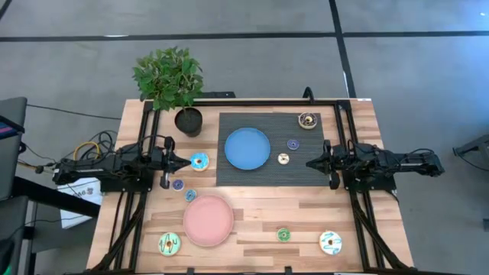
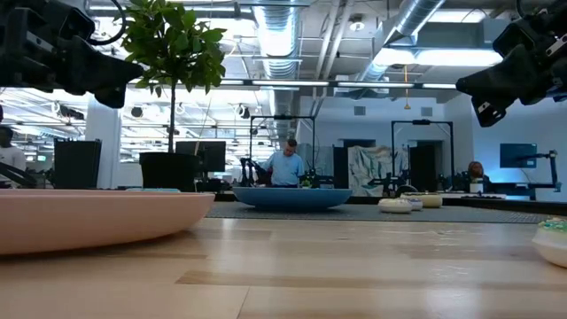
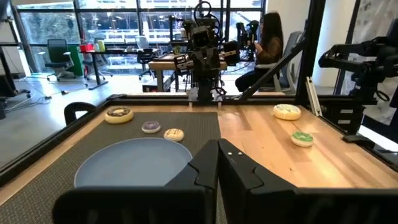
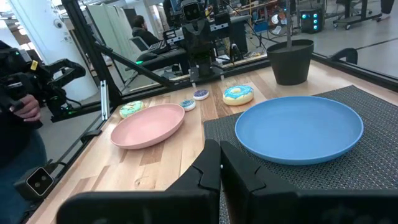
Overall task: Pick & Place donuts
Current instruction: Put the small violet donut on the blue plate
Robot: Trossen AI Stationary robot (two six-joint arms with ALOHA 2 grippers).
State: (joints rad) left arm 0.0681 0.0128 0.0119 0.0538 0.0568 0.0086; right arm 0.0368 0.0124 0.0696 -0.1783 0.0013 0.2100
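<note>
Nearest the front edge of the wooden counter (image 1: 260,210) lie three donuts: a green-iced donut (image 1: 169,244) at the left, a small green mini (image 1: 283,234) right of centre, and a white-iced donut (image 1: 330,243) at the right. Just beyond the green-iced one sits the pink plate (image 1: 208,220), bare. A little farther, to the plate's left, rest a small blue mini (image 1: 189,195) and then a purple mini (image 1: 178,184), both on bare wood.

Across the middle, the left hand (image 1: 186,161) hangs above the counter at the left with its fingers pressed shut on nothing; the light blue donut (image 1: 199,161) lies just beside its tips. The right hand (image 1: 310,162) faces it from the right side, likewise closed and holding nothing. Between them the blue plate (image 1: 247,148) rests on a dark ribbed mat (image 1: 229,176), with a cream mini (image 1: 283,159) and another purple mini (image 1: 293,143) to its right.

At the mat's far right corner sits the dark brown donut (image 1: 307,120). A potted plant (image 1: 173,84) stands at the far left.
</note>
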